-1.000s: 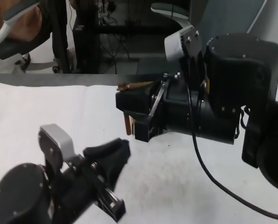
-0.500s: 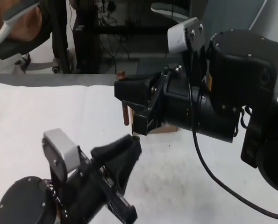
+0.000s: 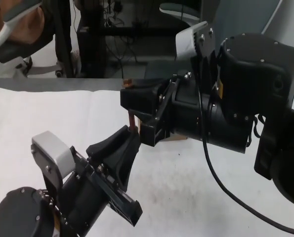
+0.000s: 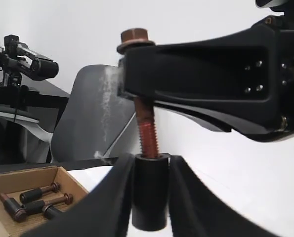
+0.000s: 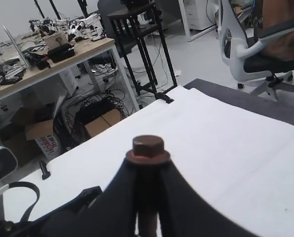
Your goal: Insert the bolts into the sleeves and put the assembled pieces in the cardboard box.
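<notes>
Left wrist view: covering the upper shank of the bolt with the right gripper. Concealing the thread's lower end inside the sleeve, leaving depth of entry undetermined. Masking both sleeve flanks with the left gripper. Cropping the cardboard box at the picture's edges, and partly screening one of the assembled pieces inside.

Right wrist view: burying the shank between the gripper fingers.

High view: blocking most of the box behind the right arm.
</notes>
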Controlling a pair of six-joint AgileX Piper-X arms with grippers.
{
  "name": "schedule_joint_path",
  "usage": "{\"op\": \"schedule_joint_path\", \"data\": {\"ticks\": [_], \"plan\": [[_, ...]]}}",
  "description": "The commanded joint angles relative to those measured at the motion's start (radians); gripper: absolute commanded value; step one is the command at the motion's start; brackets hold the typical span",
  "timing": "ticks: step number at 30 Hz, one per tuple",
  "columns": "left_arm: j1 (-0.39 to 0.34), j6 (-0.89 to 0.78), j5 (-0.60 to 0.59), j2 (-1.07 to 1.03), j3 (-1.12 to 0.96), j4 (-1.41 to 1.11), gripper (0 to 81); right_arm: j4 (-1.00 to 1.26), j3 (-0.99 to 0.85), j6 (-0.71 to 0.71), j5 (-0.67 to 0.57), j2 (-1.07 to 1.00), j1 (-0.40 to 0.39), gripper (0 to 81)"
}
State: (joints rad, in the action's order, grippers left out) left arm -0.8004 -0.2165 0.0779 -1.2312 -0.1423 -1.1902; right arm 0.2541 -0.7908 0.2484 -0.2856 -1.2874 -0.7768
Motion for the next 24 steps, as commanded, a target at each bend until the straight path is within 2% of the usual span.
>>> {"op": "schedule_joint_path", "data": {"ticks": [1,4,8,9,10,14,15,24], "plan": [[0.001,0.024,0.012,0.001,-0.009,-0.057,1.8,-0.012,0.003,-0.001,0.011,0.002,0.001,0.4],[0.001,0.024,0.012,0.001,-0.024,-0.057,1.8,-0.038,0.003,-0.002,0.004,0.002,-0.003,0.4],[0.001,0.071,0.012,0.001,-0.054,-0.057,1.8,-0.068,0.003,-0.008,-0.070,0.002,-0.003,0.3],[0.001,0.081,0.012,0.001,-0.062,-0.057,1.8,-0.075,0.003,-0.008,-0.074,0.002,-0.004,3.5],[0.001,0.088,0.012,0.001,-0.068,-0.057,1.8,-0.081,0.003,-0.008,-0.073,0.002,-0.004,9.2],[0.001,0.090,0.012,0.001,-0.089,-0.055,1.8,-0.111,0.003,0.006,-0.071,0.002,-0.004,44.2],[0.001,0.090,0.012,0.001,-0.094,-0.055,1.8,-0.118,0.003,0.016,-0.071,0.002,-0.004,50.4],[0.001,0.110,0.012,0.001,-0.103,-0.052,1.8,-0.123,0.003,-0.014,-0.065,0.046,-0.004,50.4]]}}
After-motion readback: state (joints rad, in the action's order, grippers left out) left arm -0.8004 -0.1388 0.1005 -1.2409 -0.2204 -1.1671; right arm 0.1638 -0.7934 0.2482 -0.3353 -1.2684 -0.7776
